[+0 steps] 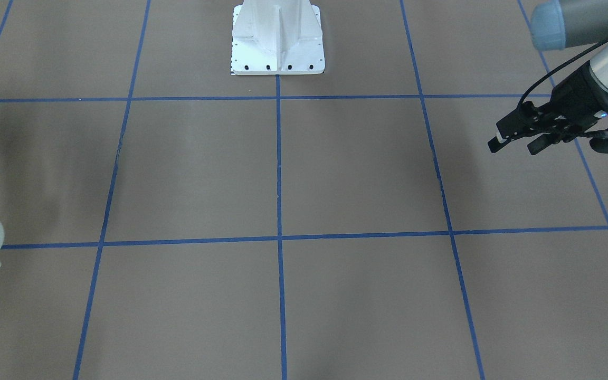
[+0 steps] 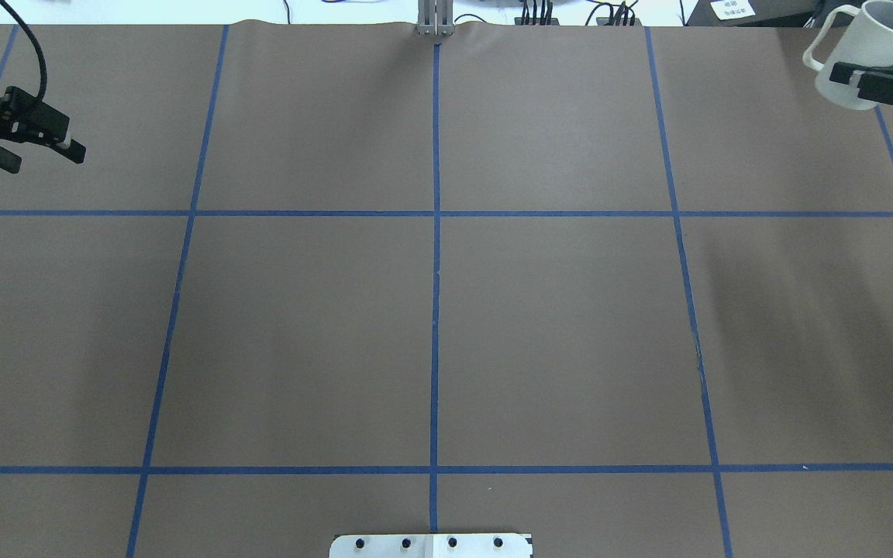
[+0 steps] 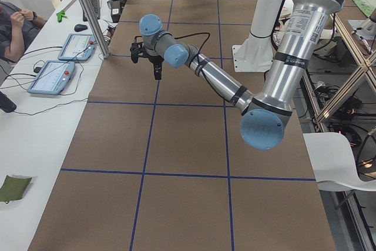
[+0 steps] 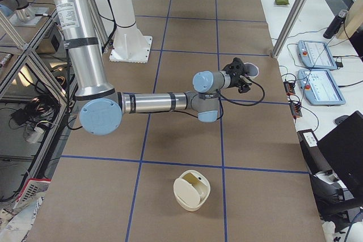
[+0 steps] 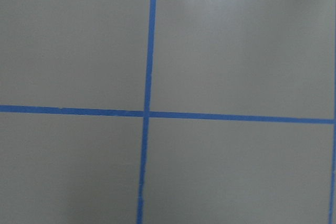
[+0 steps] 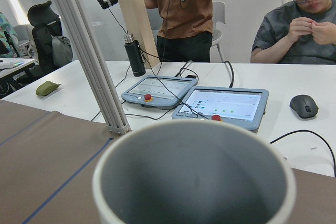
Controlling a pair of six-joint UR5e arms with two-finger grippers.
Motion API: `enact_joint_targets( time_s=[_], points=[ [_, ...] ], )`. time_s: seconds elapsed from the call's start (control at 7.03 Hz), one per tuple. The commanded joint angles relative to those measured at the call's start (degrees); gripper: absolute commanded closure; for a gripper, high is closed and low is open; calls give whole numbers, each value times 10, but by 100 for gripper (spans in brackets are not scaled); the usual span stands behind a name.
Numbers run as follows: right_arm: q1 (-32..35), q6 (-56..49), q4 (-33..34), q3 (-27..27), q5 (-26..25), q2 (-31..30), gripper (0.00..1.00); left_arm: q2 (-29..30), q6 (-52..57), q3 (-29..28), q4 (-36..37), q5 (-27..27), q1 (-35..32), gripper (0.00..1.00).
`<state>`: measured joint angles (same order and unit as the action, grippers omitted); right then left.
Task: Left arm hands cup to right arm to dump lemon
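Looking across the brown counter (image 2: 555,325) with its grid of blue tape lines (image 2: 435,310), the two arms are well apart, one toward each end. The right arm (image 4: 153,102) stretches out low over the surface, and its gripper (image 2: 861,81) is clamped on the wall of the cup (image 2: 877,31), which hangs in the air near the far right corner, by the edge where the operators sit. The cup is tipped a little, its mouth turned up and outward and its squarish handle pointing back toward the middle of the counter. From the right wrist camera the grey inside of the cup fills the lower part of the view, with two tablets (image 6: 223,106) and a seated person (image 6: 310,19) behind it. The left arm (image 3: 217,77) reaches toward the far left of the counter, and its gripper (image 2: 45,159) hovers above the surface with its fingers apart and nothing between them. At the right end of the counter, nearer that end than the right arm, a cream rounded vessel (image 4: 190,194) rests on the surface, and a tilted cream lid, with an opening beside it, shows at its top.
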<state>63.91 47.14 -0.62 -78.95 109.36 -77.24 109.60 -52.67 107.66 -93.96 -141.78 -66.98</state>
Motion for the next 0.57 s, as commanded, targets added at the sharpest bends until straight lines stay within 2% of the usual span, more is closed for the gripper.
enact_joint_targets(
  time_s=[0.0, 0.28, 0.43],
  points=[
    [-52, -78, 52, -8, -6, 30, 61, 38, -59, -17, -1, -1, 22, 0],
    [-89, -187, 120, -19, -13, 64, 65, 75, -116, -34, 0, -1, 45, 0],
    [-112, -189, 134, -19, -38, 77, 66, 89, -141, -37, 0, -1, 48, 0]
  ],
)
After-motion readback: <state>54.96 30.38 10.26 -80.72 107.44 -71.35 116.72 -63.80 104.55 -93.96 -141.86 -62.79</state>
